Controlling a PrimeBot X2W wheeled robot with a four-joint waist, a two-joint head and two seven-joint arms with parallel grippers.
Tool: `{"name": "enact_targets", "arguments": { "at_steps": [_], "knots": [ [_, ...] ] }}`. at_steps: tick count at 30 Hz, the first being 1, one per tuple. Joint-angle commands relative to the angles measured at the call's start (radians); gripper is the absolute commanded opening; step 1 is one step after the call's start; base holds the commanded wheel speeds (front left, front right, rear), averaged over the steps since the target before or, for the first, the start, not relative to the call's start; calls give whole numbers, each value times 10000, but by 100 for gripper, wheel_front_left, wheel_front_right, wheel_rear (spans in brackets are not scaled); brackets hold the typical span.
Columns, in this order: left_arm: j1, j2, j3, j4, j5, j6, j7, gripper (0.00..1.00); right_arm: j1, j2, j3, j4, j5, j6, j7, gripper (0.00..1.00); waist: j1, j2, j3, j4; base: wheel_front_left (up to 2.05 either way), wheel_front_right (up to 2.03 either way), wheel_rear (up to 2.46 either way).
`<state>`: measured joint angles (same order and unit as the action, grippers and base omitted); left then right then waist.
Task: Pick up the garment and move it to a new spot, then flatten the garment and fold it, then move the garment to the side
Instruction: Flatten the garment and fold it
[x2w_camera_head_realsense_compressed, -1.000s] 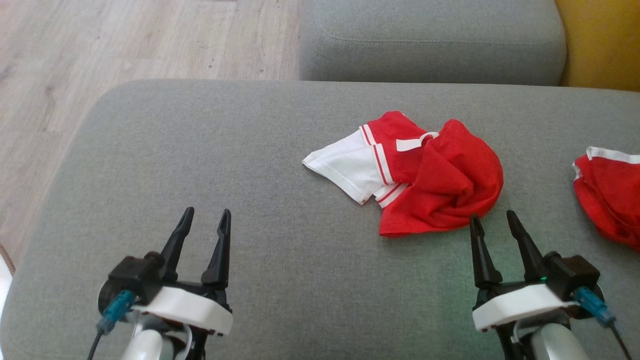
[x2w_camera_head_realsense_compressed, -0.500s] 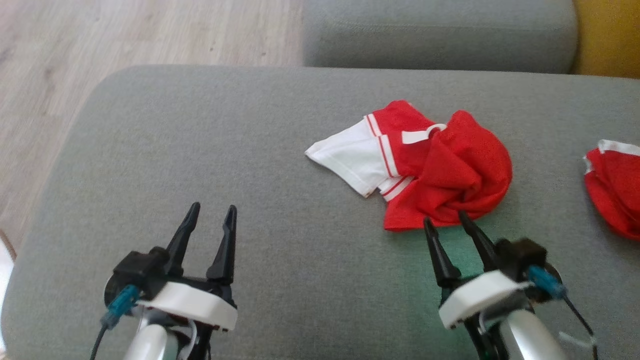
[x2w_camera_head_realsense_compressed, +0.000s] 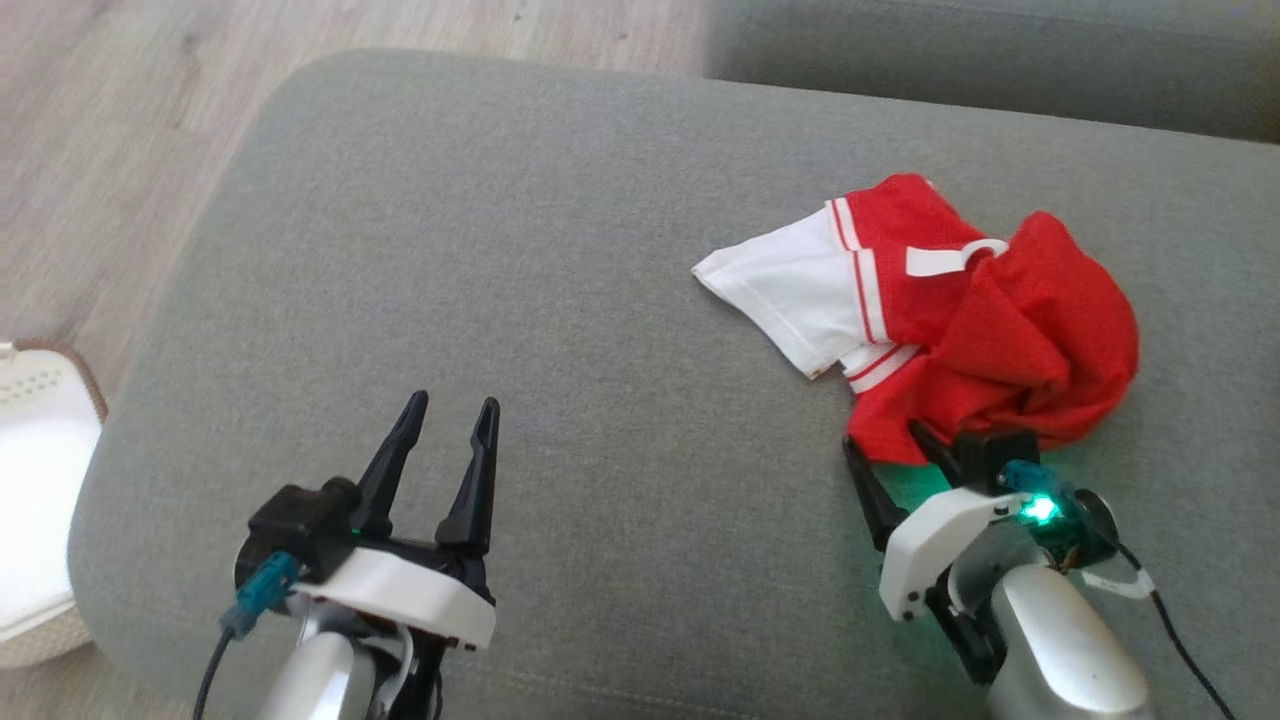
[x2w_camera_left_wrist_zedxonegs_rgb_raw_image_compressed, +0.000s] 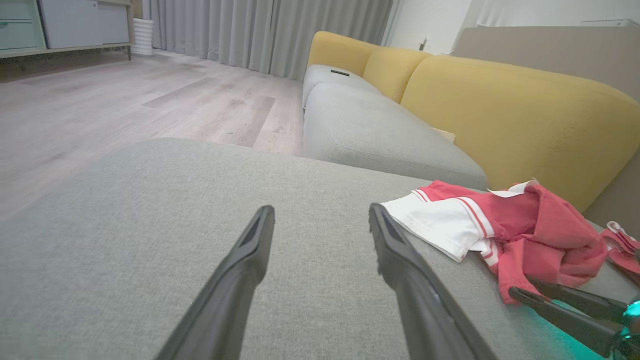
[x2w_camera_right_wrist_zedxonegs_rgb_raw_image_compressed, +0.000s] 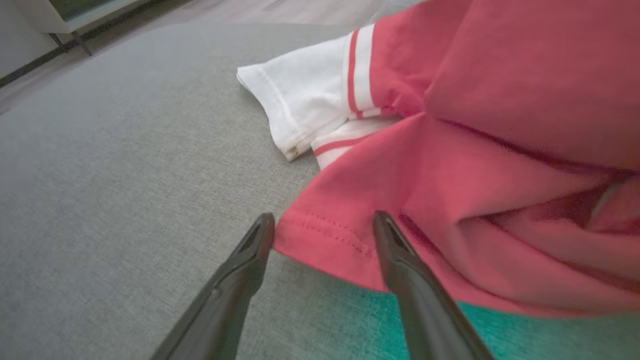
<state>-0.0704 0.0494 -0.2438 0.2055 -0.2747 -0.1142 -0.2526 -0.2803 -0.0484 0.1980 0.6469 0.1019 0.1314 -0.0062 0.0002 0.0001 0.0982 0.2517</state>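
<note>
Lying crumpled on the grey seat cushion (x2w_camera_head_realsense_compressed: 560, 250), the garment (x2w_camera_head_realsense_compressed: 960, 330) is showing a red body bunched in folds and a white sleeve with red stripes sticking out flat from its left side. The right tool (x2w_camera_head_realsense_compressed: 882, 437) is sitting at the garment's near edge, its two dark fingers (x2w_camera_head_realsense_compressed: 866, 485) spread apart. In the right wrist view the right tool (x2w_camera_right_wrist_zedxonegs_rgb_raw_image_compressed: 324, 216) is straddling the stitched red hem of the garment (x2w_camera_right_wrist_zedxonegs_rgb_raw_image_compressed: 475, 150), one finger tip just off the hem's corner and the other over the red cloth, not pinching anything. Whether the tips are touching the cloth I cannot tell. A green light (x2w_camera_head_realsense_compressed: 1040, 510) on the wrist is glowing and tinting the cushion below the hem. The left tool (x2w_camera_head_realsense_compressed: 454, 400) is hovering well to the left of the garment, over bare cushion, fingers likewise spread and holding nothing. In the left wrist view the left tool (x2w_camera_left_wrist_zedxonegs_rgb_raw_image_compressed: 321, 209) is pointing past the white sleeve of the garment (x2w_camera_left_wrist_zedxonegs_rgb_raw_image_compressed: 525, 225), with a yellow sofa back (x2w_camera_left_wrist_zedxonegs_rgb_raw_image_compressed: 500, 110) rising beyond the garment. A white container (x2w_camera_head_realsense_compressed: 40, 500) is standing on the wooden floor (x2w_camera_head_realsense_compressed: 100, 150) far to the garment's left.
</note>
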Motion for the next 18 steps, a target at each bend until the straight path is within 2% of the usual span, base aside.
{"name": "enact_targets", "arguments": {
  "at_steps": [1, 4, 5, 6, 13, 16, 18],
  "knots": [
    [-547, 10, 291, -270, -52, 27, -91, 100, -438, -18, 150, -189, -68, -7, 15, 100, -2, -1, 75, 85, 0, 0, 0],
    [-569, 10, 272, -250, -82, 40, -91, 100, -611, -18, 290, 255, -16, -7, 130, 100, -2, -1, 119, 124, 0, 0, 0],
    [-570, 10, 267, -244, -91, 46, -91, 100, -674, -18, 366, 363, -1, -7, 120, 74, -2, -1, 129, 115, 0, 0, 0],
    [-564, 10, 268, -234, -98, 55, -91, 100, -735, -18, 467, 439, -38, -7, 64, 0, -2, -1, 129, 78, 0, 0, 0],
    [-483, 9, 355, -197, -24, 63, -91, 100, -716, -18, 531, 577, -493, -7, -475, 0, -2, -1, -13, -664, 0, 0, 0],
    [-482, 9, 417, -228, 19, 45, -91, 100, -360, -85, 86, 396, -955, -7, -544, 0, -2, -1, -127, -1110, 0, 0, 0],
    [-507, 9, 416, -276, -31, 47, -91, 100, 27, -387, -259, 100, -1218, -7, -479, 0, -2, -1, -192, -1359, 0, 0, 0]
  ]
}}
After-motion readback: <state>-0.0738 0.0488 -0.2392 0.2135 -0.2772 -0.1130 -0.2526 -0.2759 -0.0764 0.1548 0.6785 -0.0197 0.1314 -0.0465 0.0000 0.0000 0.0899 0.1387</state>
